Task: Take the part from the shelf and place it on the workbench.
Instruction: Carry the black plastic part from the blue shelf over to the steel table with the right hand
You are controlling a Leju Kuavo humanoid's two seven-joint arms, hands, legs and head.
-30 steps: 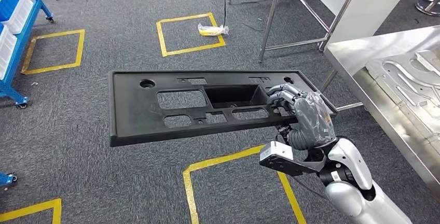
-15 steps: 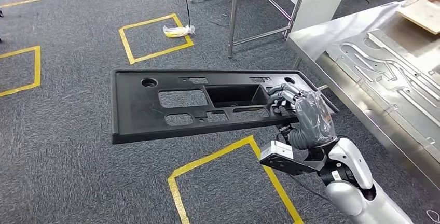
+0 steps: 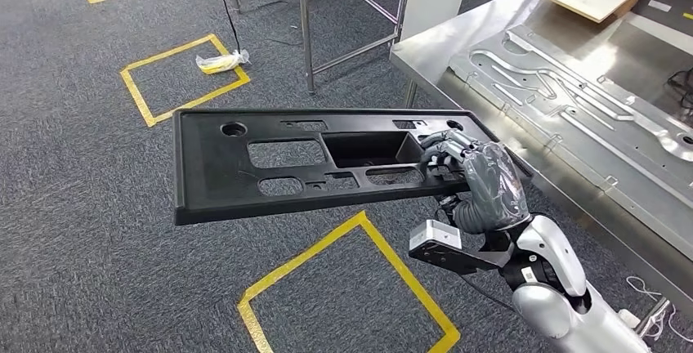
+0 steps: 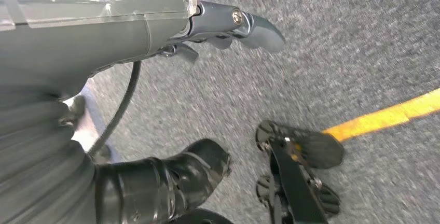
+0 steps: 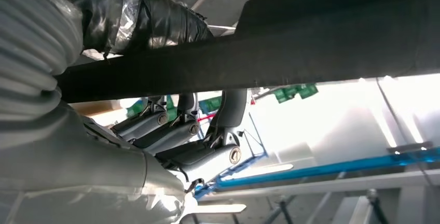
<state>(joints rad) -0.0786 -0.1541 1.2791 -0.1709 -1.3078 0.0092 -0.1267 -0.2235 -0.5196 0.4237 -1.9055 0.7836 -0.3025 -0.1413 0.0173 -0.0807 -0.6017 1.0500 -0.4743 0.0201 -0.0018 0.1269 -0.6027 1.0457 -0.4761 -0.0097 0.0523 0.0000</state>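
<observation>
right hand grips the black part at one end only, fingers curled over its rim. part hangs level above the floor, beside the workbench. risk: long overhang may twist free or clip the workbench edge.

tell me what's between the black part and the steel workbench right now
In the head view, no gap shows between the black part and the steel workbench, as the part's right end overlaps the workbench's edge; the right hand holds the part's near end.
</observation>
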